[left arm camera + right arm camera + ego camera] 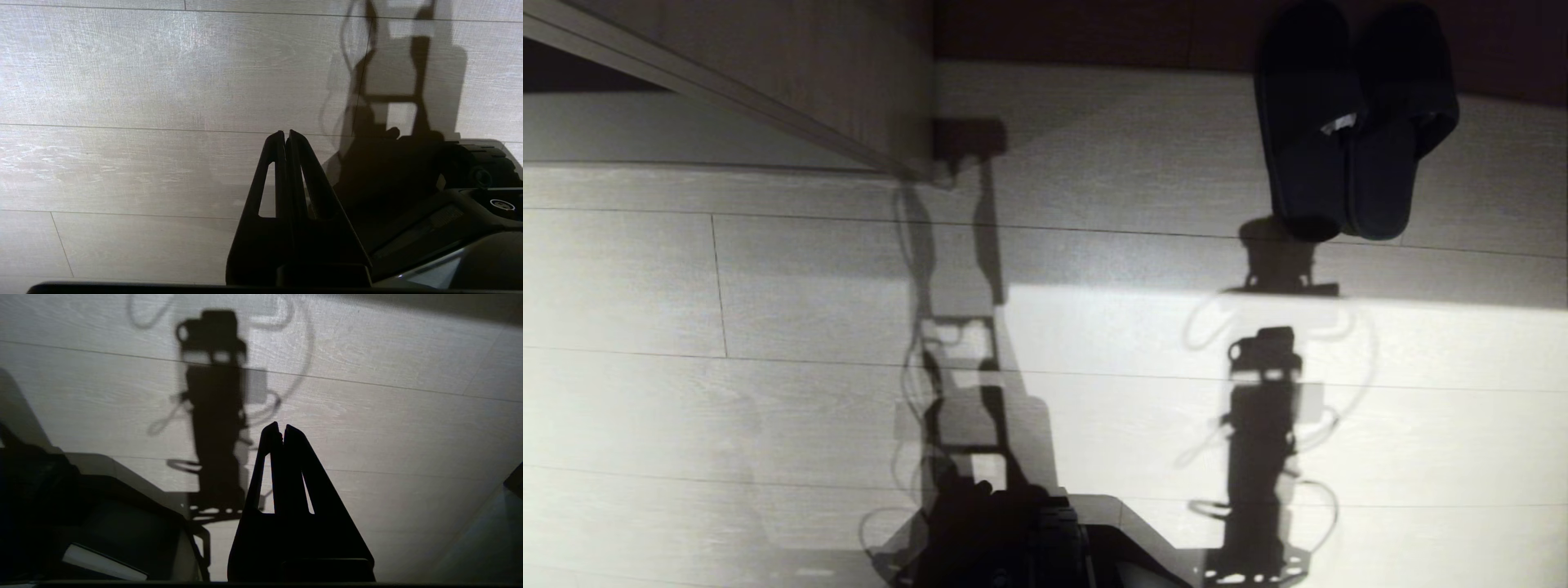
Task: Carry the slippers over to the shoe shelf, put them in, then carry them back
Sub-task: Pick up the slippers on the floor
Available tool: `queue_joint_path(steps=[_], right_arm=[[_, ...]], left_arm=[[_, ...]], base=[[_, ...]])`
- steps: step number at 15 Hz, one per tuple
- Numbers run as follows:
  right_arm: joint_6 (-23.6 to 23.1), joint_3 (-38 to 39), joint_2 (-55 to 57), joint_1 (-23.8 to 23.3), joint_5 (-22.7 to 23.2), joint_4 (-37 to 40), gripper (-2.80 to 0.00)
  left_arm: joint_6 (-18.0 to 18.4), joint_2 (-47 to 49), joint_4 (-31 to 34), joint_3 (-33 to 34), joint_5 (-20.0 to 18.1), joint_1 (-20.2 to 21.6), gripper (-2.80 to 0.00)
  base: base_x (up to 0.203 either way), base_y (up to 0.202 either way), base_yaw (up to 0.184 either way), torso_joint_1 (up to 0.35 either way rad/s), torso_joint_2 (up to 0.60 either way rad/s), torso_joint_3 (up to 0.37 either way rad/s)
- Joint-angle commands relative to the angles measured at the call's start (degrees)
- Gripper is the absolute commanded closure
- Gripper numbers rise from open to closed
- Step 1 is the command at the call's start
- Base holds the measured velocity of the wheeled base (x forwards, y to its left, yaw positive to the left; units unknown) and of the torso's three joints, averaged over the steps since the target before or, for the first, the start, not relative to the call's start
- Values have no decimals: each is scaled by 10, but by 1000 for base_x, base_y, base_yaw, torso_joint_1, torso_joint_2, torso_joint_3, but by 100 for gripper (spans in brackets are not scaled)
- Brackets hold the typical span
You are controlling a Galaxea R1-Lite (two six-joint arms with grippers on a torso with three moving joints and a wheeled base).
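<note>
Pale plank floor (768, 286) carries the 2 slippers (1352, 131) side by side, far right. Right hand (282, 430), pressed together, must spread before descending over them; left hand (286, 134) likewise pressed together.

The left gripper (286, 134) and right gripper (281, 428) each have two black, tapered, flat fingers with a long slot cut through each. The robot base (482, 204) is dark, angular, with a small white ring marking.
</note>
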Motion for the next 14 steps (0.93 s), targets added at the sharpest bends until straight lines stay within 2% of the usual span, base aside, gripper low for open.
queue_joint_path(steps=[1, 5, 10, 14], right_arm=[[-3, 5, 70, -1, -9, -9, 0], [-18, 31, 160, -19, -48, -90, 0], [-31, 78, 278, -50, -53, -250, 0], [-35, 86, 348, -52, -53, -327, 0]], left_arm=[[0, 0, 0, 0, 0, 0, 0], [0, 0, 0, 0, 0, 0, 0], [0, 0, 0, 0, 0, 0, 0], [0, 0, -1, 0, 0, 0, 0]], base=[[0, 0, 0, 0, 0, 0], [0, 0, 0, 0, 0, 0], [0, 0, 0, 0, 0, 0], [0, 0, 0, 0, 0, 0]])
